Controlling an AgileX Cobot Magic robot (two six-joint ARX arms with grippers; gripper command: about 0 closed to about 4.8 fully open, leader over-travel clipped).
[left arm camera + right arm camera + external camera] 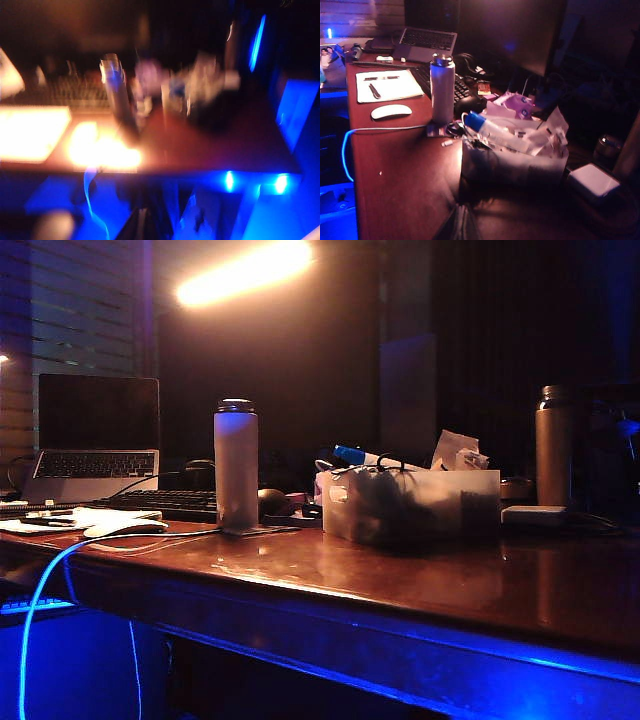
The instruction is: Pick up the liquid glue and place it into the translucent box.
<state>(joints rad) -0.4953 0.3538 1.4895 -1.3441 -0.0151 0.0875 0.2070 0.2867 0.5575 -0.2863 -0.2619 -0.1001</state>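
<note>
While both arms sit back, glue lies in the box

Liquid glue (492,131) lies tilted, blue cap up, atop clutter in the translucent box (520,167) on the desk (420,585), beside a grey flask (236,464). Left end effector (141,225) is closed, right end effector (457,225) looks closed; both hold nothing

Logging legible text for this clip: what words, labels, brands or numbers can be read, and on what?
None can be read.
liquid glue, lying in the translucent box: label print too dark and small.
Laptop keys: too small.
Left wrist view: blurred throughout.
</note>
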